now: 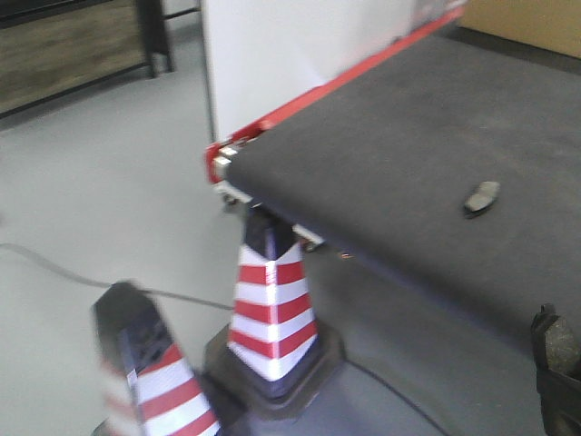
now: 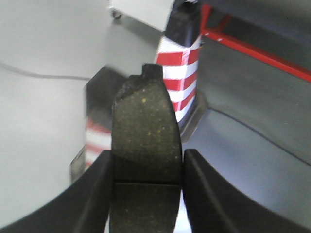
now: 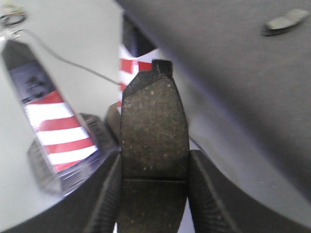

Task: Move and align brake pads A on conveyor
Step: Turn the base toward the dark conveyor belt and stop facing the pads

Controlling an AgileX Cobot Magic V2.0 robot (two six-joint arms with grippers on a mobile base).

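In the left wrist view my left gripper [image 2: 147, 179] is shut on a dark grey brake pad [image 2: 146, 126], gripped at its groove, with its notched end pointing away over the floor. My right gripper [image 3: 154, 184] is shut on a second brake pad [image 3: 154, 126], held the same way beside the near edge of the conveyor [image 3: 233, 73]. A third brake pad [image 1: 479, 197] lies loose on the dark felt belt of the conveyor [image 1: 399, 136]; in the right wrist view that loose pad [image 3: 286, 22] sits at the top right.
Two red-and-white striped cones stand on the grey floor at the conveyor's near corner, one [image 1: 272, 300] against it and one [image 1: 154, 372] closer in. A cable [image 1: 54, 268] runs across the floor. A white panel [image 1: 281, 54] and a red edge strip [image 1: 345, 82] border the belt's left side.
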